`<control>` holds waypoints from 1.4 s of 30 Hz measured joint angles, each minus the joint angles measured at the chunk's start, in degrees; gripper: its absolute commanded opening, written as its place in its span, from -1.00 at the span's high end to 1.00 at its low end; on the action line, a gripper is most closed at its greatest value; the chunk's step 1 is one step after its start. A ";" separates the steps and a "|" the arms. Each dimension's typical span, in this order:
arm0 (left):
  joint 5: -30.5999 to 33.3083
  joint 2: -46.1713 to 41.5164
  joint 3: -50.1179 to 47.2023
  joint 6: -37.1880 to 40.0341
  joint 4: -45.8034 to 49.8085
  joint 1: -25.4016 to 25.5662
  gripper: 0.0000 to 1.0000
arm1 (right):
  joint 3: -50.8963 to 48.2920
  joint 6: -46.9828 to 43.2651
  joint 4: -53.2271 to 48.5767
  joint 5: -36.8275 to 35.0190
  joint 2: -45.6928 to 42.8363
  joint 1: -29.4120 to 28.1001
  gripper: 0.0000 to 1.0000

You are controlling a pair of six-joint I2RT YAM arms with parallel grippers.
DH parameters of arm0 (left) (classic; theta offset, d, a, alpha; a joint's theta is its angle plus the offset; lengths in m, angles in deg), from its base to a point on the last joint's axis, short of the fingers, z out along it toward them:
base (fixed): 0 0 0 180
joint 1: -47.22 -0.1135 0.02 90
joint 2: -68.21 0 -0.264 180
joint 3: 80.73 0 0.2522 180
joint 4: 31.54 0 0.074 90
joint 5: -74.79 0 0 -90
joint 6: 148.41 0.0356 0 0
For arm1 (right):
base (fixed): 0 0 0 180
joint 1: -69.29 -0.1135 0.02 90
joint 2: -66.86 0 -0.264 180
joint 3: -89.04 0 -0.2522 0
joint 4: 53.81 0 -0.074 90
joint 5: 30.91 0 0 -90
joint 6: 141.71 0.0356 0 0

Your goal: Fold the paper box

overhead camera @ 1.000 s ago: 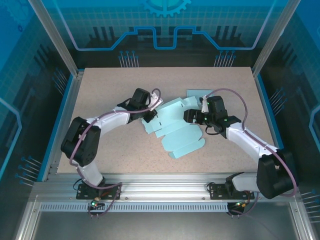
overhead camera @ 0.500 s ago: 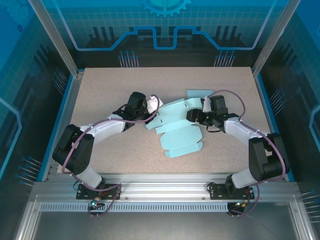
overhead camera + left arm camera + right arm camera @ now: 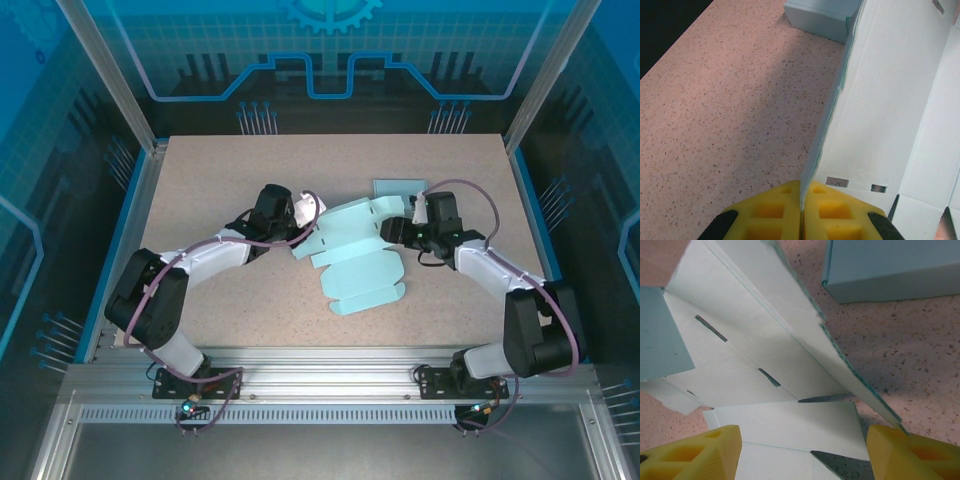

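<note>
Pale blue flattened paper box [image 3: 358,268] lies in the middle of the speckled worktop [image 3: 220,170], between both arms. Left tool [image 3: 801,186] is clenched on its upturned left flap [image 3: 860,90]. Right tool [image 3: 802,435] is released, its fingers spread astride the right flap [image 3: 795,315].

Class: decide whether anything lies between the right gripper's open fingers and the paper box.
Nothing visible does. The paper box lies straight ahead of the right gripper, with no object between them; the small blue box sits beyond, off to one side.
</note>
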 measured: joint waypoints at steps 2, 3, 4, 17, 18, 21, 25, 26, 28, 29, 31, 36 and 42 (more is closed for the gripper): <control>0.00 0.02 0.00 -0.02 0.00 0.00 0.81 | -0.42 0.02 0.24 -0.02 0.07 0.04 -0.31; 0.00 0.00 0.00 -0.02 0.00 0.00 0.81 | -0.63 0.02 0.35 0.02 0.13 0.04 -0.30; 0.00 0.02 0.00 -0.02 -0.04 0.00 0.81 | -0.79 0.07 0.52 0.13 0.44 0.07 -0.30; 0.00 0.02 0.00 -0.09 -0.98 0.00 0.81 | -1.05 1.20 2.58 2.75 6.34 0.07 0.12; 0.00 0.04 0.00 -0.09 -1.01 0.00 0.81 | -0.98 1.44 2.60 3.21 6.51 0.07 0.18; 0.22 0.04 0.00 -0.13 -1.16 0.00 0.81 | -0.85 1.99 2.93 4.74 6.71 0.04 0.28; 2.16 0.07 0.00 -1.03 -1.27 0.11 0.82 | -0.59 2.71 3.39 5.97 6.64 -0.07 0.24; 2.91 0.11 0.00 -1.25 -1.29 0.33 0.83 | -0.55 2.99 3.37 5.95 6.58 -0.13 0.16; 4.85 0.26 0.00 -1.57 -1.46 1.03 0.83 | -0.02 3.58 2.62 5.70 6.47 -0.31 0.02; 5.92 0.35 0.00 -1.57 -1.70 1.46 0.83 | 0.22 3.89 2.38 5.49 6.34 -0.39 -0.05; 7.54 0.37 0.00 -1.57 -2.51 2.23 0.83 | 0.33 4.28 2.03 4.57 5.75 -0.52 -0.13; 9.46 0.37 -0.33 -2.03 -5.27 3.21 0.83 | -0.15 5.66 2.38 3.54 4.22 -0.55 -0.26; 10.95 0.37 -2.21 -3.10 -7.23 3.21 0.82 | -4.37 8.37 6.43 3.17 4.04 -0.61 -0.29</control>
